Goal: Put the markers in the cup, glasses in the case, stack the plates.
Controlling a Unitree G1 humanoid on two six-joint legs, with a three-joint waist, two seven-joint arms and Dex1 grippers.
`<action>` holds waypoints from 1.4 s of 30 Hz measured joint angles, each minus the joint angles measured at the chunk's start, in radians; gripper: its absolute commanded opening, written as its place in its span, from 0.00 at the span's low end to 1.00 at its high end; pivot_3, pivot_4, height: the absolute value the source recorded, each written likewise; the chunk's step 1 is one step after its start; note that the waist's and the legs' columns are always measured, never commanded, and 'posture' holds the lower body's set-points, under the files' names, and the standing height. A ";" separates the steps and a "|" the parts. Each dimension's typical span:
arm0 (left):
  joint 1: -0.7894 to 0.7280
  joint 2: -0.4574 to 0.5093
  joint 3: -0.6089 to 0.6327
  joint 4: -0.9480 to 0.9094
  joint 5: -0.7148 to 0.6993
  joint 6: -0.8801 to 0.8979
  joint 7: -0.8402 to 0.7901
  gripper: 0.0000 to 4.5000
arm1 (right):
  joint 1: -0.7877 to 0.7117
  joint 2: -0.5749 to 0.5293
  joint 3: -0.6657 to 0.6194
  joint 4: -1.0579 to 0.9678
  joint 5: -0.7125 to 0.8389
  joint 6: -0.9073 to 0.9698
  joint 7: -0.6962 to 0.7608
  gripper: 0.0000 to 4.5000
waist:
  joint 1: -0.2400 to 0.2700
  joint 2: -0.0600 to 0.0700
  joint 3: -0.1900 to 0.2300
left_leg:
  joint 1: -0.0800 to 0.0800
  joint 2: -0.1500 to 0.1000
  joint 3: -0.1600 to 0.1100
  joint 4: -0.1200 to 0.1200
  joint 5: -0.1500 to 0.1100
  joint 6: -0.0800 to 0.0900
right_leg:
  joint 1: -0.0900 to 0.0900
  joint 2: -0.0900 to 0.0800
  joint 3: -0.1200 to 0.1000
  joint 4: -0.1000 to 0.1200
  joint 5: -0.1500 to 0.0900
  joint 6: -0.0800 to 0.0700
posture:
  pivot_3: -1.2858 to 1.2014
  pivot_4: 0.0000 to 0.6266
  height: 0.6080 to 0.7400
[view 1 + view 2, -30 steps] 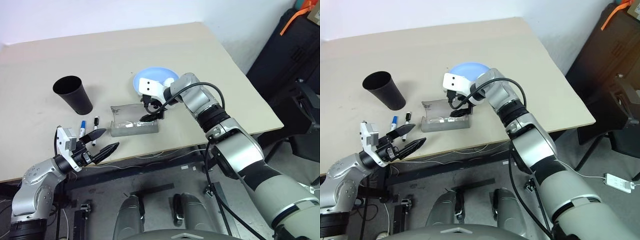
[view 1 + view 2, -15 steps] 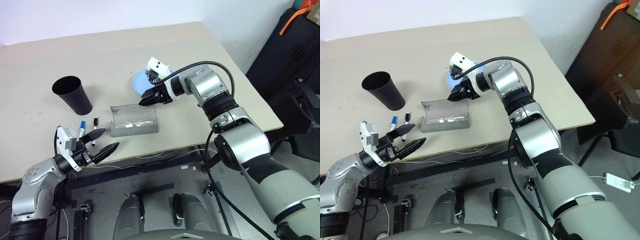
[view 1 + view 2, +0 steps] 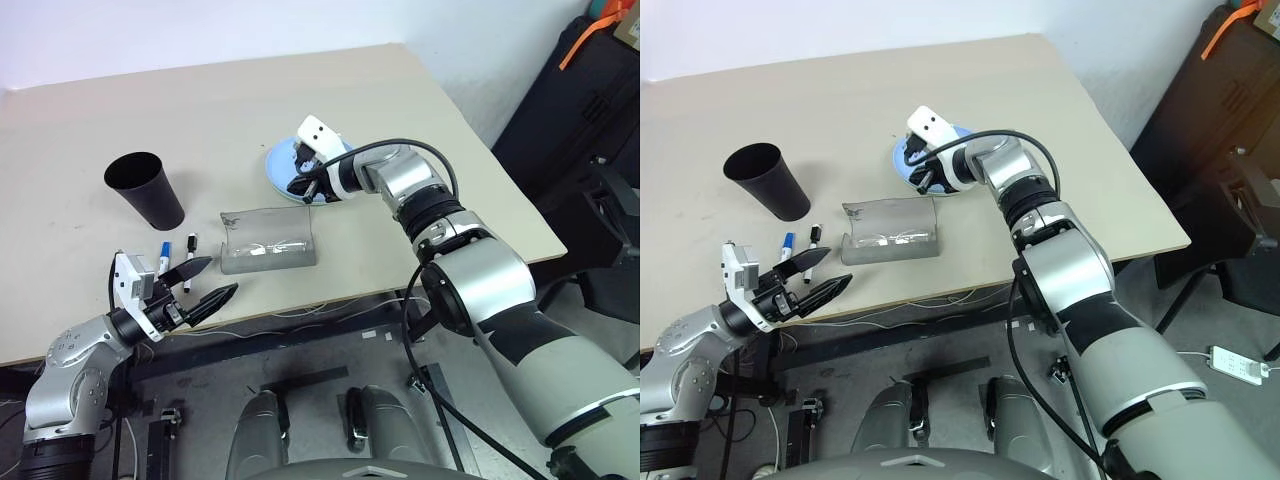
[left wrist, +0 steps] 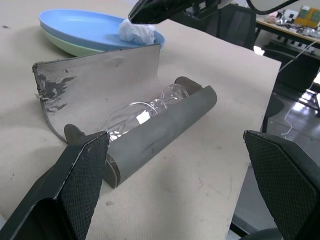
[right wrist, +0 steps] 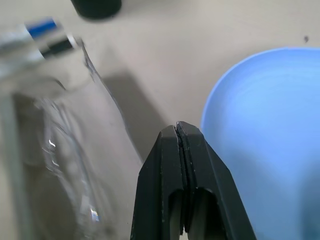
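Note:
The grey case lies open near the table's front edge, with the clear glasses inside it. Behind it the light blue plate rests on the mint green plate. My right gripper is shut with nothing between its fingers; it hovers between the case's raised lid and the plates' near rim. The two markers, one blue-capped and one black-capped, lie left of the case, in front of the black cup. At the table's front edge, below the markers, my left gripper stands open and empty.
A crumpled white tissue sits on the blue plate's right side, under my right gripper's wrist. The table's right edge drops off toward black equipment. Bare tabletop stretches behind the cup and the plates.
My right gripper has lifted out of the case, shut, and swung back toward the plates. The glasses stay in the case. The left arm has not moved.

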 measured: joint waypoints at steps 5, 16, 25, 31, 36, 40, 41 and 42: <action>0.001 0.000 0.001 0.000 0.000 0.000 0.001 1.00 | 0.010 -0.001 0.026 -0.003 -0.019 -0.037 0.053 0.01 | 0.000 0.000 0.000 | 0.000 0.000 0.000 0.000 0.000 0.000 | 0.000 0.000 0.000 0.000 0.000 0.000 | 0.52 0.24 0.98; 0.003 0.000 0.002 0.000 0.000 -0.001 0.000 1.00 | -0.001 -0.008 0.033 -0.018 -0.032 -0.014 0.143 0.01 | 0.000 0.000 0.000 | 0.001 0.000 0.000 0.000 0.000 0.000 | 0.000 0.000 0.000 0.001 0.000 0.000 | 0.52 0.24 0.98; 0.021 0.004 0.039 -0.001 -0.010 0.001 0.010 1.00 | 0.072 -0.020 0.106 -0.221 -0.045 0.029 0.284 0.01 | 0.001 0.000 0.000 | 0.001 0.000 0.000 0.001 0.000 0.000 | 0.000 0.000 0.001 0.001 0.000 0.000 | 0.52 0.24 0.98; 0.039 0.025 0.082 -0.002 -0.036 0.006 0.009 1.00 | 0.147 -0.051 0.138 -0.382 -0.040 0.084 0.329 0.01 | 0.001 0.000 0.000 | 0.001 0.000 0.000 0.001 0.000 0.000 | 0.000 0.000 0.001 0.001 0.000 0.000 | 0.52 0.24 0.98; 0.048 0.028 0.111 -0.010 -0.056 0.012 0.013 1.00 | 0.210 -0.057 0.154 -0.486 -0.034 0.144 0.333 0.01 | 0.001 -0.001 0.000 | 0.001 0.000 0.000 0.001 0.000 0.000 | 0.000 0.000 0.001 0.001 0.000 0.000 | 0.52 0.24 0.98; 0.051 0.034 0.115 -0.010 -0.060 0.012 0.016 1.00 | 0.268 -0.050 0.175 -0.528 -0.031 0.197 0.290 0.01 | 0.001 0.000 0.000 | 0.001 0.000 0.000 0.001 0.000 -0.001 | 0.000 0.000 0.001 0.002 0.000 0.000 | 0.52 0.24 0.98; 0.050 0.034 0.115 -0.010 -0.060 0.012 0.016 1.00 | 0.268 -0.050 0.183 -0.539 -0.033 0.211 0.281 0.01 | 0.000 -0.001 -0.001 | 0.002 0.000 0.000 0.001 0.000 -0.001 | 0.000 0.000 0.001 0.002 0.000 0.000 | 0.52 0.24 0.98; 0.049 0.034 0.115 -0.010 -0.060 0.012 0.016 1.00 | 0.269 -0.049 0.186 -0.547 -0.032 0.224 0.275 0.01 | 0.000 -0.001 -0.001 | 0.002 0.000 -0.001 0.001 0.000 -0.001 | 0.001 0.000 0.001 0.002 0.000 -0.001 | 0.52 0.24 0.98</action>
